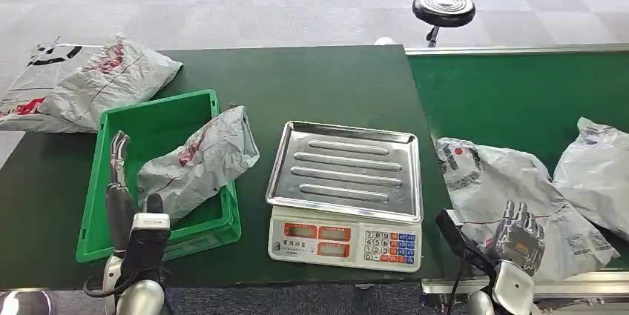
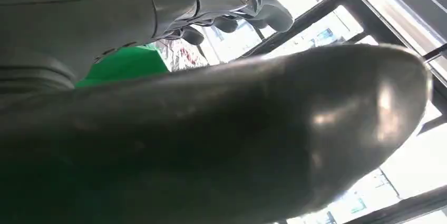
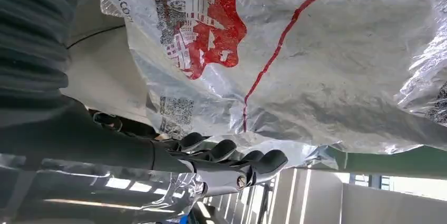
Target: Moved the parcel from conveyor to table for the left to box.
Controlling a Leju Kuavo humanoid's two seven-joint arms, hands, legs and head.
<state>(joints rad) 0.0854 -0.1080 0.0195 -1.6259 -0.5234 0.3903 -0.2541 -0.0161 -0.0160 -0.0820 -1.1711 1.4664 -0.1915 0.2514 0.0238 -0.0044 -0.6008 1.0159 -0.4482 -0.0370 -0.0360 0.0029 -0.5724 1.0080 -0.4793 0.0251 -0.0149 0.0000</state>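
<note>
the right hand (image 1: 519, 239), fingers spread and holding nothing, rests over the crinkled silver plastic parcel with red print (image 1: 498, 181) on the green conveyor belt (image 1: 512, 93) at 4 o'clock. the left hand (image 1: 117, 158), fingers extended and released, hovers over the green plastic box (image 1: 159, 124) at 8 o'clock on the dark green tabletop (image 1: 319, 85).

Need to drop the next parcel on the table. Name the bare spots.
Free: the scale's steel tray; the green table behind the scale, between the bin and the conveyor. Crowded: the bin holds a parcel; another parcel fills the far left corner.
</note>
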